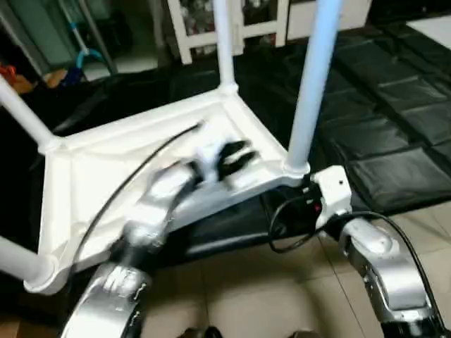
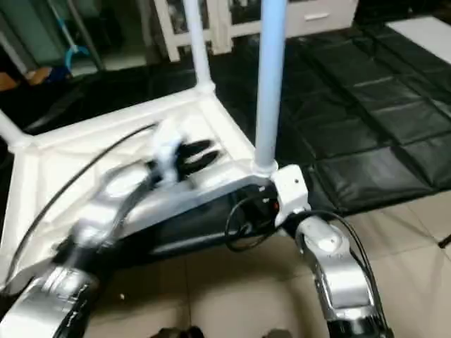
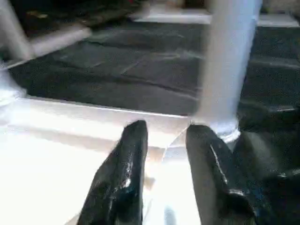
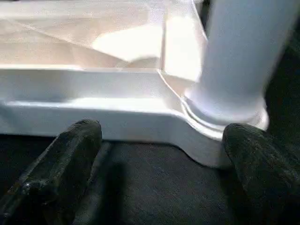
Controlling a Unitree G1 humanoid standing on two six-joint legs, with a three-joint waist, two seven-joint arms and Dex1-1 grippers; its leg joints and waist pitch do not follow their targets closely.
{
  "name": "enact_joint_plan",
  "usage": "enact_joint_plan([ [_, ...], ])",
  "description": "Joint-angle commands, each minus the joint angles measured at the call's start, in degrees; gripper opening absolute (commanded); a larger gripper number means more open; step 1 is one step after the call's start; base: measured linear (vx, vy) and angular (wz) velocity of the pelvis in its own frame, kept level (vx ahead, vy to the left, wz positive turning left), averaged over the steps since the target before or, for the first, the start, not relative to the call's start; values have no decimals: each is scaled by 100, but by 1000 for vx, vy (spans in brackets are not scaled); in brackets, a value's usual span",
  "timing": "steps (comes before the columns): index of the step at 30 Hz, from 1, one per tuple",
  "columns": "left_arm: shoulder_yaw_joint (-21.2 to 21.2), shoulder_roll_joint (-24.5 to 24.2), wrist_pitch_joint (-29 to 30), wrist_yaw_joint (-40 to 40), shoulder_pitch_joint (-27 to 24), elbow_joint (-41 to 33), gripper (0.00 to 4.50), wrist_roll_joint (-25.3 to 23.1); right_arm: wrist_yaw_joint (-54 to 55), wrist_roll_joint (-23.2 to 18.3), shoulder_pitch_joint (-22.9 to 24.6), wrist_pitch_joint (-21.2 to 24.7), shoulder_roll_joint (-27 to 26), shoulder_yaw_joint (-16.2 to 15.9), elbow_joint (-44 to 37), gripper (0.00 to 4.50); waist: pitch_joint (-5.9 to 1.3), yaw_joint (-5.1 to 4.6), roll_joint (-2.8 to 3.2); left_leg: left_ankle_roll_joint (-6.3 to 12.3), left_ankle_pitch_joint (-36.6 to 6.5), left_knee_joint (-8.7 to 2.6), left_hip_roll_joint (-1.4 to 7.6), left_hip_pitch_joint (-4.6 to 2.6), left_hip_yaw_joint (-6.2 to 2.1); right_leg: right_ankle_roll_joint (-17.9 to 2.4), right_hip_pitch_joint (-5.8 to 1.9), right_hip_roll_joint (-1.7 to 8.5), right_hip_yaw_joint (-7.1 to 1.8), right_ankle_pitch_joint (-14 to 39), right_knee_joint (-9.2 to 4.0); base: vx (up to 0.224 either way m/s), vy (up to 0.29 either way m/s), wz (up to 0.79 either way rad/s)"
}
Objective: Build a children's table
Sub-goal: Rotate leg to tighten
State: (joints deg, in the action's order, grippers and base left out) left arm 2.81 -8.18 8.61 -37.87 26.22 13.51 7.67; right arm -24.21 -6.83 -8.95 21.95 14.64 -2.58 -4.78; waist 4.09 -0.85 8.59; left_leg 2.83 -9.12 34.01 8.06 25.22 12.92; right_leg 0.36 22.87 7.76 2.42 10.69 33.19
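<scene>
We counted one tabletop (image 1: 91, 169), white, upside down, ribbed underside up, filling the centre-left of the head view on a black-covered table. We counted four legs in its corner sockets: near-right leg (image 1: 313, 77), far leg (image 1: 224, 42), upper-left leg (image 1: 21, 109), lower-left leg (image 1: 17, 260).

We saw two grippers. The left gripper (image 1: 236, 158) hovered over the tabletop's underside at frame centre, blurred, its fingers (image 3: 126, 168) slightly apart with nothing between them. The right gripper (image 4: 159, 154) sat low at the tabletop's near-right corner, beside the near-right leg's socket, fingers spread wide, gripping nothing.

One white cabinet (image 1: 232, 21) stood at the top. Tan floor tiles (image 1: 268, 296) ran along the bottom.
</scene>
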Motion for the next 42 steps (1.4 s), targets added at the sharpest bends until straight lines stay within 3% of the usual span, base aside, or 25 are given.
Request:
enact_joint_plan([
  [1,-183,-36,419,202,-215,-791,152,219,-102,-114,-12,-109,-49,-93,-210,450,-465,20,-99,600,-1238,-457,489,-327,-289,-1117,-145,75,-37,504,-255,0,0,0],
  [4,-386,30,1169,676,-1284,-2373,152,260,-301,-228,-62,-219,-74,-201,-263,450,-414,69,-93,153,-1845,-546,510,-354,-303,-925,-130,58,-53,1016,-288,0,0,0],
  [5,-427,55,1278,845,-1487,-2637,152,240,-344,-260,-78,-224,-91,-219,-272,450,-378,51,-94,28,-2069,-570,498,-334,-309,-818,-120,54,-59,1188,-320,0,0,0],
  [7,-578,176,1322,1173,-1806,-2916,152,187,-458,-308,-98,-239,-95,-278,-303,450,-380,62,-85,-216,-2432,-568,473,-398,-294,-670,-61,37,-80,1473,-357,0,0,0],
  [8,-640,217,1410,1338,-2015,-3092,152,128,-520,-325,-91,-241,-87,-310,-331,450,-352,43,-104,-317,-2551,-589,475,-347,-320,-594,-94,51,-93,1556,-372,0,0,0],
  [13,-846,322,1761,1984,-2846,-3605,152,-337,-471,-253,-38,-286,-65,-322,-357,450,-301,25,-109,-667,-3237,-630,447,-377,-380,-220,-10,30,-121,2305,-458,-38,-1,0],
  [14,-952,352,1785,2210,-3029,-3628,183,-522,-439,-256,-25,-303,-85,-293,-336,450,-282,2,-129,-713,-3399,-641,437,-373,-391,-157,-4,28,-118,2442,-477,0,0,0],
  [18,-1458,560,1574,2944,-3479,-3559,210,-694,-404,-311,-6,-381,-115,-231,-245,450,-262,-86,-146,-764,-3723,-625,405,-391,-439,-24,17,37,-96,2891,-534,0,0,0],
  [23,-1842,942,1026,3678,-3761,-3539,234,-831,-359,-382,46,-474,-101,-34,-235,450,-202,-110,-112,-961,-4574,-710,406,-442,-492,59,39,-46,3,3044,-576,-33,8,-4],
  [24,-1878,976,993,3739,-3776,-3546,255,-844,-356,-381,49,-480,-94,-24,-233,450,-167,-139,-82,-1035,-4934,-820,422,-422,-481,87,-20,-111,88,3088,-545,-63,15,-9],
  [25,-2058,1147,941,3990,-3831,-3615,255,-844,-366,-371,62,-502,-55,-2,-223,450,-150,-134,-50,-1072,-5104,-902,426,-407,-442,80,-43,-172,143,3091,-503,-63,15,-9],
  [26,-2218,1316,912,4229,-3900,-3732,265,-838,-376,-349,69,-520,-17,0,-206,450,-124,-109,2,-1137,-5377,-1163,478,-293,-330,-3,-221,-302,237,2788,-207,-75,8,-5],
  [27,-2218,1316,912,4229,-3900,-3732,269,-838,-376,-349,69,-520,-17,0,-206,450,-137,-47,7,-1170,-5486,-1329,532,-181,-254,-72,-378,-343,239,2369,126,-125,-15,7],
  [28,-2338,1494,898,4440,-3994,-3864,270,-828,-392,-324,77,-538,20,-5,-186,450,-183,249,37,-1306,-5366,-1668,561,121,51,-163,-654,-363,205,1624,785,-125,-15,7],
  [29,-2371,1614,900,4546,-4054,-3942,282,-806,-400,-304,80,-548,43,-17,-173,450,-222,253,-139,-1271,-4811,-1571,503,1,173,-130,-567,-313,57,1901,683,-107,-77,20],
  [30,-2380,1709,894,4627,-4106,-4003,296,-791,-405,-286,81,-556,61,-28,-163,450,-252,131,-358,-550,-1202,609,-43,-884,-626,161,549,652,-728,5279,-957,60,-101,19],
  [31,-2380,1709,894,4627,-4106,-4003,308,-791,-405,-286,81,-556,61,-28,-163,450,-99,-4,-330,-253,-603,699,-94,-384,-854,-29,121,705,-792,5423,-938,60,-101,19],
  [32,-2364,1802,886,4710,-4166,-4034,308,-763,-405,-279,78,-564,58,-31,-150,450,-75,44,-228,-328,-548,649,-109,-331,-977,-178,-32,568,-672,5472,-812,64,-18,-6],
  [33,-2334,1907,931,4755,-4234,-4031,309,-704,-403,-274,65,-569,38,-48,-135,450,-114,-1,-223,-652,-1887,205,101,-547,-963,-353,20,153,-272,4783,-538,-82,30,12],
  [34,-2301,1969,924,4799,-4282,-4005,314,-668,-401,-275,56,-581,21,-58,-121,450,-178,-17,-116,-960,-3410,-246,349,-672,-990,-457,88,-305,-173,2895,-270,-145,18,13],
  [35,-2292,2017,903,4822,-4325,-3968,314,-632,-408,-269,44,-598,7,-83,-103,450,-84,-143,-67,-925,-4270,-484,401,-522,-1028,-512,-133,-274,-125,2037,-209,-124,-3,25],
  [37,-2355,2023,868,4872,-4330,-3941,314,-620,-440,-261,27,-631,4,-119,-86,450,-78,-203,26,-874,-4732,-580,348,-526,-987,-470,-247,-206,-65,1974,-246,-51,7,1],
  [38,-2437,1950,824,4943,-4295,-3883,314,-621,-483,-254,5,-672,16,-160,-69,450,-62,-239,-44,-898,-4795,-609,317,-502,-966,-359,-288,-162,-45,2151,-320,-76,39,-2],
  [41,-2675,1650,879,5026,-4058,-3592,314,-576,-531,-247,-29,-699,45,-197,-45,450,-21,-327,-122,-851,-4954,-674,257,-487,-885,-51,-317,-156,97,3067,-470,-97,3,-4],
  [42,-2675,1650,879,5026,-4058,-3592,314,-576,-531,-247,-29,-699,45,-197,-45,450,-12,-335,-101,-830,-5013,-724,253,-478,-867,1,-338,-190,161,3200,-455,-91,-25,0],
])
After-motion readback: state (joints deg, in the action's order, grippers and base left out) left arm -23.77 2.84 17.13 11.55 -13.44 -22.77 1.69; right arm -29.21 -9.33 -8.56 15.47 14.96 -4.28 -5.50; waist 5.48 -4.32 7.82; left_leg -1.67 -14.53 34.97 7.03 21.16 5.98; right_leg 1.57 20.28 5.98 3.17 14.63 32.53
